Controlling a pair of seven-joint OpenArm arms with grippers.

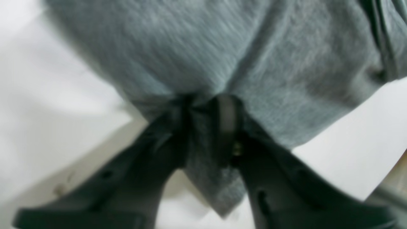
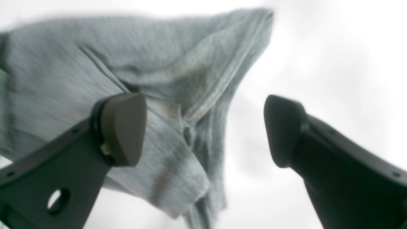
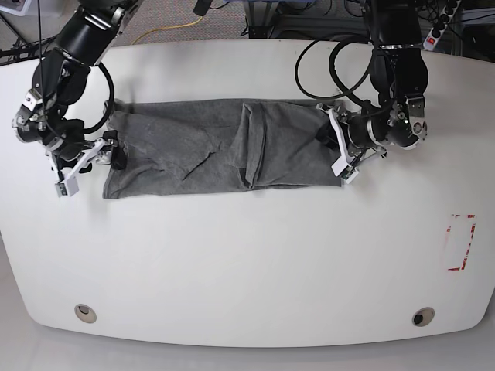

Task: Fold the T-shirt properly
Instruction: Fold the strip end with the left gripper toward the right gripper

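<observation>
The heather-grey T-shirt (image 3: 201, 147) lies as a long wrinkled band across the back half of the white table (image 3: 247, 263). At the band's right end in the base view, my left gripper (image 3: 332, 144) stands over the cloth edge. The left wrist view shows the left gripper (image 1: 206, 108) with its jaws pinched together on a bunch of the T-shirt (image 1: 222, 51). My right gripper (image 3: 114, 154) is at the band's left end. In the right wrist view the right gripper (image 2: 203, 130) has its fingers wide apart, and a rumpled, hemmed part of the T-shirt (image 2: 165, 70) lies past them.
A red-outlined rectangle (image 3: 461, 241) is marked on the table near its right edge. Two round fittings (image 3: 86, 312) (image 3: 421, 316) sit near the front edge. Cables and equipment lie beyond the back edge.
</observation>
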